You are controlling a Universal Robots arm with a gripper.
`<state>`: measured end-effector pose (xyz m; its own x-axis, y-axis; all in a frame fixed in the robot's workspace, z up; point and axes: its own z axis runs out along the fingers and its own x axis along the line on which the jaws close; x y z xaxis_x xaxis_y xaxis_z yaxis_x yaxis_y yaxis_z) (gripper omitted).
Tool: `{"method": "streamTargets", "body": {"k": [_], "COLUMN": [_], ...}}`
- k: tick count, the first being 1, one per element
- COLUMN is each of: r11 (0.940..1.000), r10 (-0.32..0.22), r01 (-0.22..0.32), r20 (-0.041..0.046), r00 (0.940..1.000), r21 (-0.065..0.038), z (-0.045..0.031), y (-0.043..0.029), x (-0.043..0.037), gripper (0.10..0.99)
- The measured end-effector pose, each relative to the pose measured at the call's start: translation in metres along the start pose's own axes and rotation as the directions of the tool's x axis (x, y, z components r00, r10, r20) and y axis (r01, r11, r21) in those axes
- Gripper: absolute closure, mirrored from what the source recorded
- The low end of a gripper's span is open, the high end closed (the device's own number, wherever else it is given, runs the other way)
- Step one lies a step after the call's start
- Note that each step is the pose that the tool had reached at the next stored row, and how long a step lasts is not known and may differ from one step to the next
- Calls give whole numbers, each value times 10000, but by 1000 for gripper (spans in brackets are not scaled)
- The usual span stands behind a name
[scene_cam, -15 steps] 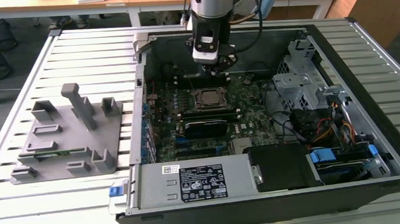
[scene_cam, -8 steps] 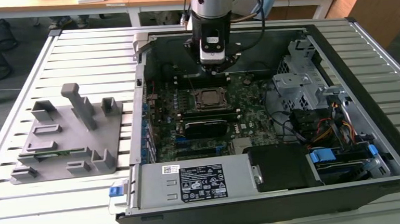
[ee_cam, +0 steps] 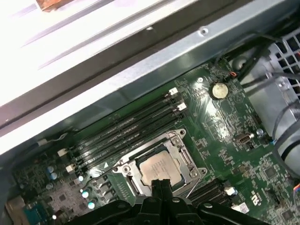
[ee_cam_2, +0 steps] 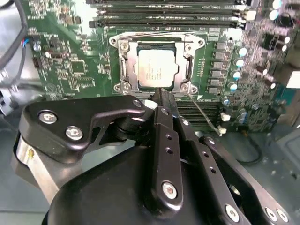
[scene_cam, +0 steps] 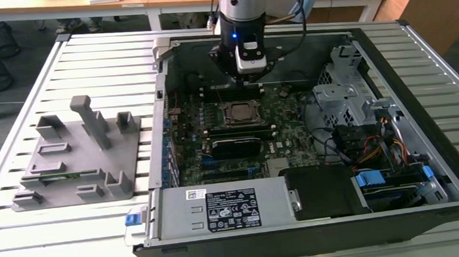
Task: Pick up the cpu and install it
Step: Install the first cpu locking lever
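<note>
A: Where is the cpu (ee_cam_2: 158,68) right now?

B: It lies flat in the socket (ee_cam_2: 123,65) on the green board (ee_cam_2: 75,65), silver top up, with the metal frame around it. In both wrist views it sits just past the tips of the gripper (ee_cam_2: 161,96), straight ahead of them and lower down. The memory slots (ee_cam: 126,123) run along the far side of it.

A: So the gripper isn't carrying it?

B: No. The two black fingers (ee_cam_2: 165,123) are pressed together, side by side, and nothing sits between them. In the second wrist view their tips overlap the near edge of the socket frame, but I can't tell whether they touch it or hang a little above it.

A: Does the chip have a long side to line up with?

B: It looks close to square, so there is hardly a long axis. Its edges run square with the socket frame, and the fingers point at the middle of its near edge.

A: And from outside?

B: In the exterior view the arm (scene_cam: 242,8) reaches down into the open computer case (scene_cam: 418,81), and the gripper (scene_cam: 246,73) hangs above the board, with the socket (scene_cam: 237,114) just toward the camera from it. The grey fixture block (scene_cam: 80,155) sits well apart, outside the case.

A: How does the job stand?

B: By my reading the chip is already seated in its socket, and the frame's thin wire lever (ee_cam_2: 206,115) is not yet latched, as far as I can judge.
</note>
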<state>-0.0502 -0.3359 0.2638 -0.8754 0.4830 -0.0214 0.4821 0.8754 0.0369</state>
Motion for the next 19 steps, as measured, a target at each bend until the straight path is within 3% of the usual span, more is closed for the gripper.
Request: {"method": "streamTargets", "body": {"k": [5,10,15,19], "r11": [9959,9836,9632,9412], "r10": [-907,-1803,-2689,-3379], "r01": [907,1803,2688,3378], "r20": [-32,-63,-92,-112], "r00": [9959,9836,9631,9411], "r21": [-20,-45,-71,-95], "z": [1,2,3,5], "y": [0,0,0,0], "x": [0,0,0,0], "gripper": [980,980,980,980]}}
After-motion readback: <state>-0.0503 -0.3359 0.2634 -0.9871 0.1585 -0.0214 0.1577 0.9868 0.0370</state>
